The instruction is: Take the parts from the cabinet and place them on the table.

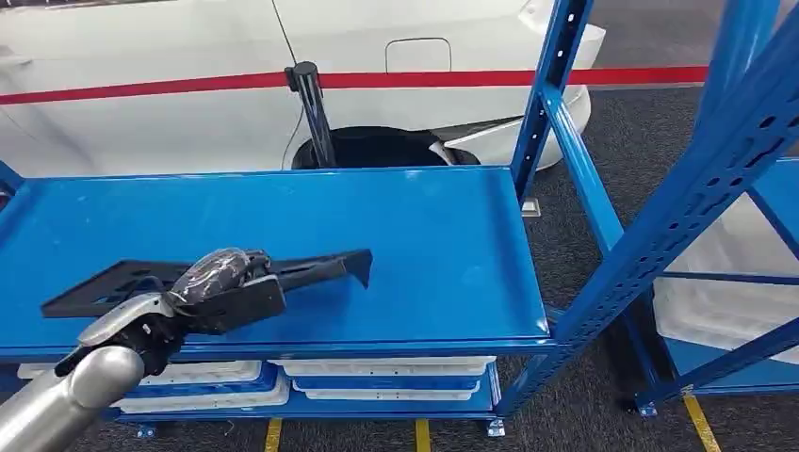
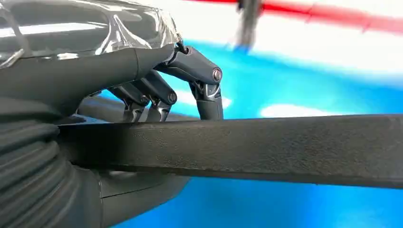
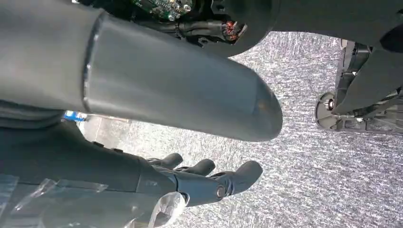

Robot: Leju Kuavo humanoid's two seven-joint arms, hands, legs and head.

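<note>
Left hand (image 1: 226,282) is gripping the long black plastic part (image 1: 311,268) on the blue shelf (image 1: 443,254); right hand (image 3: 190,178) is hanging with fingers apart over grey carpet (image 3: 304,190).

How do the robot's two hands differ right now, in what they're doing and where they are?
The left hand reaches over the blue shelf and grips a long black part, fingers curled over its edge; the right hand holds nothing, its fingers extended and apart. The left arm is raised to shelf level; the right hand hangs above the grey carpet. Both hands are dark grey with clear plastic wrap on the back.
</note>
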